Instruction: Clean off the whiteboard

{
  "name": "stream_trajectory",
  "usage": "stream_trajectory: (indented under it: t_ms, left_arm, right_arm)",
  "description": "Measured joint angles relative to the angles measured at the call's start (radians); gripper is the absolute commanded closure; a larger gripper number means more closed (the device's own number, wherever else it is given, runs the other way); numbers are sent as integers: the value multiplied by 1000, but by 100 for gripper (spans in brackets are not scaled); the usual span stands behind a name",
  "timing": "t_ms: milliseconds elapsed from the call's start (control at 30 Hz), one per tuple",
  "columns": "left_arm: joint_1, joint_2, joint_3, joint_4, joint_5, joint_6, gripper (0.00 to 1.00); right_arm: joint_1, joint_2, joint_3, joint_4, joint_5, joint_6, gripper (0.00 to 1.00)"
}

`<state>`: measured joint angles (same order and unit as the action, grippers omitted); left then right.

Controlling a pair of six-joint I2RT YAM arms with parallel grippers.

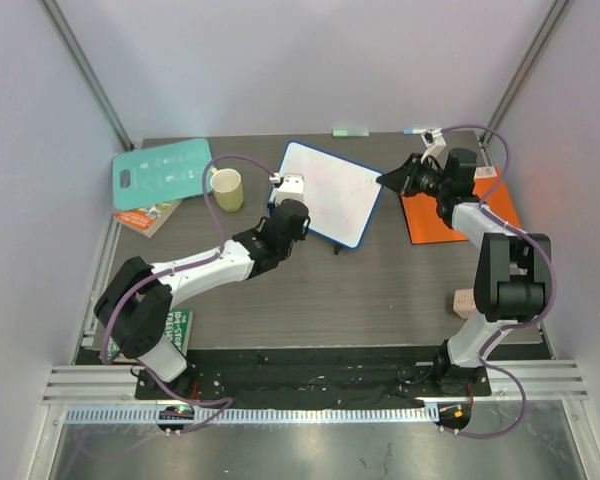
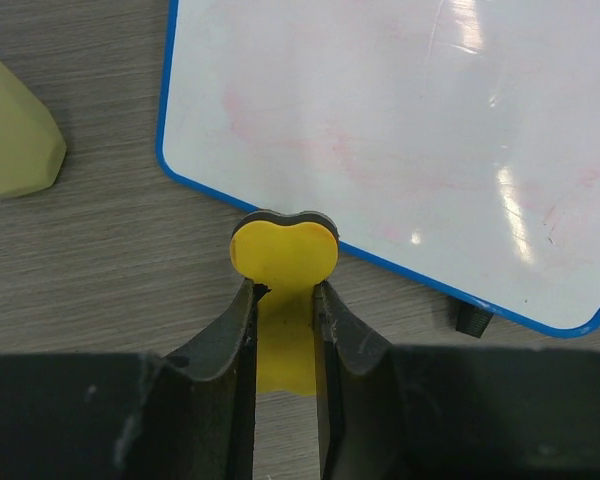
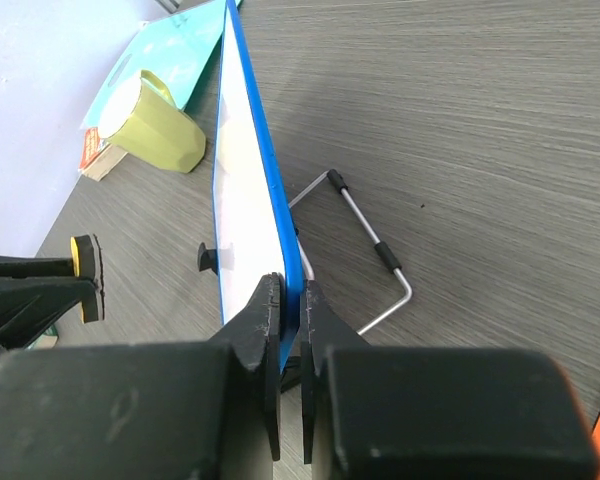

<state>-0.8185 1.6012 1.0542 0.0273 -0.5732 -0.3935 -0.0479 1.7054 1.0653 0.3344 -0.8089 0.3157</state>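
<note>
Standing tilted on the desk (image 1: pixel 380 285) between a green cup (image 1: pixel 227 189) and an orange folder (image 1: pixel 450 215), the whiteboard (image 1: pixel 335 192) shows a thin blue frame and faint red smears. The right gripper (image 3: pixel 290 290) pinches its edge. The left gripper (image 2: pixel 285 295) clamps a yellow eraser (image 2: pixel 283 250).

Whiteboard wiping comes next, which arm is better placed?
Left. The left gripper holds the yellow eraser at the edge of the whiteboard; the right gripper is clamped on its blue frame, probably steadying it.
</note>
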Motion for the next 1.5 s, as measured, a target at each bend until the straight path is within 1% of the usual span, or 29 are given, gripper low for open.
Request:
stream_trajectory:
  t_ms: [200, 533, 900, 1167, 1433, 1500]
  left_arm:
    - [-8, 0, -3, -19, 1, -2, 100]
    - [-17, -2, -21, -34, 2, -16, 100]
    - [-21, -2, -24, -56, 6, -18, 100]
    - [-26, -13, -46, -64, 10, -23, 100]
    - [-31, -40, -69, -71, 17, -28, 100]
    - [-32, -48, -76, -71, 16, -38, 100]
  right_arm:
    - [-1, 0, -5, 2, 20, 0, 99]
    - [-1, 16, 0, 57, 29, 14, 99]
    - [-1, 17, 9, 69, 37, -26, 99]
    - [-11, -31, -194, 295, 54, -23, 99]
    - [-12, -47, -260, 414, 58, -13, 98]
    - [-12, -55, -280, 444, 60, -7, 96]
